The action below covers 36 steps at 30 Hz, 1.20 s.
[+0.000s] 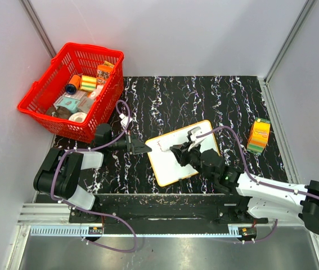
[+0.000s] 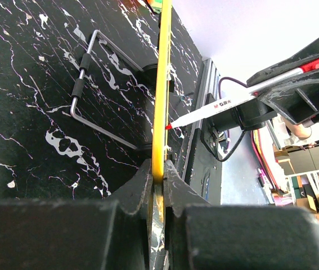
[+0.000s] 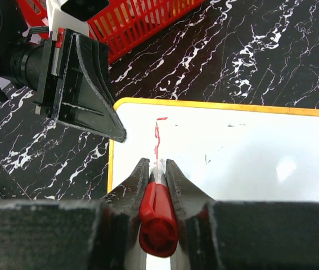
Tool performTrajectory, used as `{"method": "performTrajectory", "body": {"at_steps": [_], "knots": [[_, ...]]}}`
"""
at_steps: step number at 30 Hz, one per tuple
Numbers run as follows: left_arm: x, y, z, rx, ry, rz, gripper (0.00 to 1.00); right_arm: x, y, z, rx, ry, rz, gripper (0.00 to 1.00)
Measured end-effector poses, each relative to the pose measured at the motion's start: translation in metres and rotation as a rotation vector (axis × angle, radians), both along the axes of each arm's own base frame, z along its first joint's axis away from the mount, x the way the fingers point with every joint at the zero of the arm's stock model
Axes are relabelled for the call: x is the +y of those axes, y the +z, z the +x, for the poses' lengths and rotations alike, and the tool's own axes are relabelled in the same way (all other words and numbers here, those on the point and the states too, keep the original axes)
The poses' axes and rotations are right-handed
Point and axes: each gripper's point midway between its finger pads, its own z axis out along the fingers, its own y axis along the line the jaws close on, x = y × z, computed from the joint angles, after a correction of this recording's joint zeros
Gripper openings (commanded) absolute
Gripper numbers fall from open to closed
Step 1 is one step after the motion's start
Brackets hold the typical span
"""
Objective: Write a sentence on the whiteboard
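One whiteboard [image 1: 167, 164] is held askew mid-table above the black marbled tabletop [image 1: 204, 95], with one short run of red writing [image 3: 158, 138] near its left rim; one marker [image 3: 158, 216], one red basket [image 1: 49, 121] at far left, one orange-and-green pack [image 1: 259, 135] at right. Two arms: the left gripper [image 1: 147, 148] reaches low to the right, jaws pinched on the board's yellow edge; the right gripper [image 1: 178, 153] stretches left over the board, clamping the marker – tip down by the writing, contact unclear.
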Motion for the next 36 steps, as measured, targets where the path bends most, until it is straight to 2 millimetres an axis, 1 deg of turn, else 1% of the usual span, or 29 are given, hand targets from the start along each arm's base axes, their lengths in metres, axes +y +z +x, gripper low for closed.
{"method": "performTrajectory", "body": {"at_steps": [6, 12, 18, 22, 26, 36], "knots": [[0.0, 0.0, 0.0, -0.001, -0.001, 0.0, 0.0, -0.002, 0.001, -0.002, 0.002, 0.002, 0.0, 0.0], [0.0, -0.001, 0.0, -0.003, -0.002, 0.003, 0.0, -0.003, 0.013, -0.002, -0.021, 0.001, 0.021, 0.0], [0.0, 0.0, 0.0, -0.004, -0.003, 0.003, 0.0, 0.004, 0.026, 0.005, -0.049, -0.008, 0.026, 0.0], [-0.001, 0.0, 0.0, -0.007, -0.005, 0.003, 0.0, 0.009, 0.023, 0.011, -0.048, -0.02, 0.008, 0.0], [-0.001, 0.0, 0.0, -0.005, -0.005, 0.005, 0.0, 0.011, 0.016, 0.013, -0.039, -0.023, -0.012, 0.0], [-0.001, -0.001, 0.0, -0.005, -0.003, 0.006, 0.0, 0.008, 0.016, 0.016, -0.04, -0.046, -0.011, 0.0]]}}
